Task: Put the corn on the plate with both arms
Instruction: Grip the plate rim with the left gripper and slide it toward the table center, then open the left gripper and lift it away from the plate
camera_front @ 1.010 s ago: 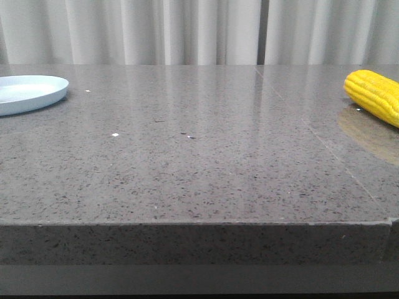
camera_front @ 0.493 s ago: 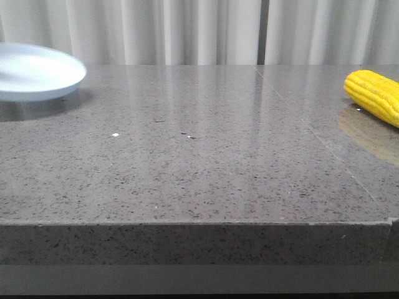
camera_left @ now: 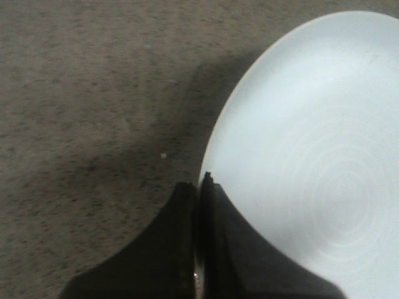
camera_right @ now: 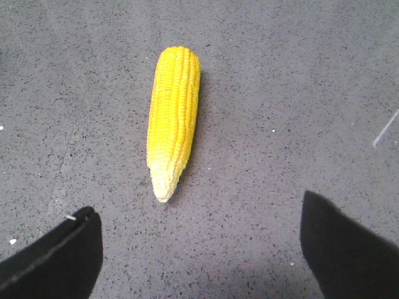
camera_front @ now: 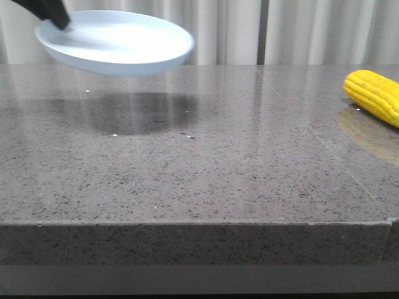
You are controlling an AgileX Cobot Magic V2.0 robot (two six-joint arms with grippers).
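The left gripper (camera_left: 198,249) is pinched tight on the rim of the round, shallow, pale bluish-white plate (camera_front: 115,43), holding it clear above the speckled grey stone table (camera_front: 199,174). Nothing lies in the plate. The right gripper (camera_right: 199,249), fingers spread wide, hangs over the bright yellow, tapered corn cob (camera_right: 173,118), which rests on the table well right of the plate. I judge the corn's pickup and placing are both left to do
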